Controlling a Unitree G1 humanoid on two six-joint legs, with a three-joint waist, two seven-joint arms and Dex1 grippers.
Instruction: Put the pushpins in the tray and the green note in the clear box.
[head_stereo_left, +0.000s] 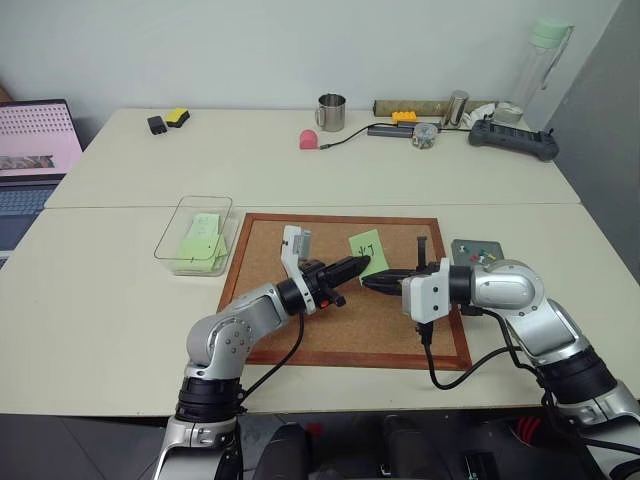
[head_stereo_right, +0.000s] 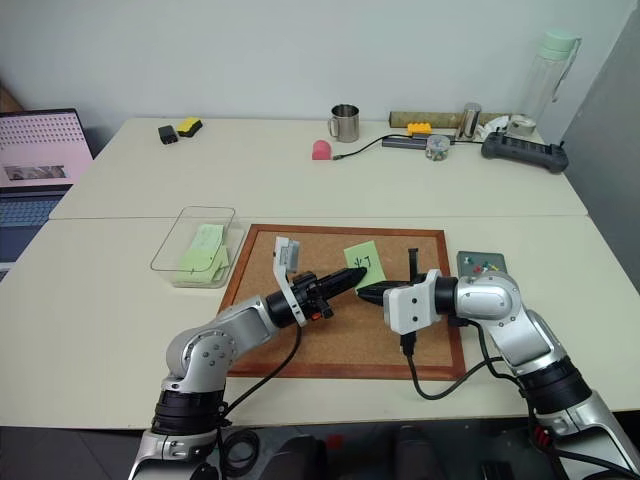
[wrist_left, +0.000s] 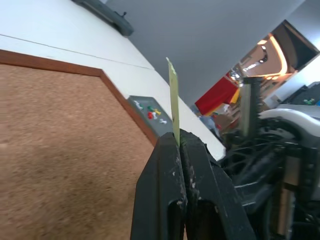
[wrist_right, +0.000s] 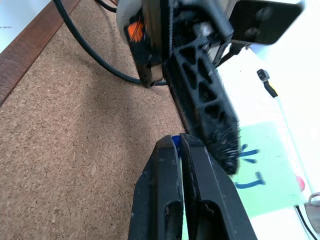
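Note:
The green note (head_stereo_left: 368, 250), marked in dark ink, stands up off the cork board (head_stereo_left: 300, 330). My left gripper (head_stereo_left: 362, 266) is shut on its left side; the left wrist view shows the note (wrist_left: 173, 100) edge-on in the pinched fingers (wrist_left: 167, 165). My right gripper (head_stereo_left: 368, 283) sits just below and beside the left one, shut. A blue pushpin (wrist_right: 174, 142) head peeks out between its fingertips. The dark grey tray (head_stereo_left: 478, 255), right of the board, holds several coloured pins, one red (wrist_left: 150, 115). The clear box (head_stereo_left: 195, 235) lies left of the board.
Plain green slips (head_stereo_left: 203, 240) lie inside the clear box. On the far table stand a metal mug (head_stereo_left: 331, 112), a pink object (head_stereo_left: 309, 139), a power strip (head_stereo_left: 514, 140) and a bottle (head_stereo_left: 543, 60). A laptop (head_stereo_left: 35, 150) sits far left.

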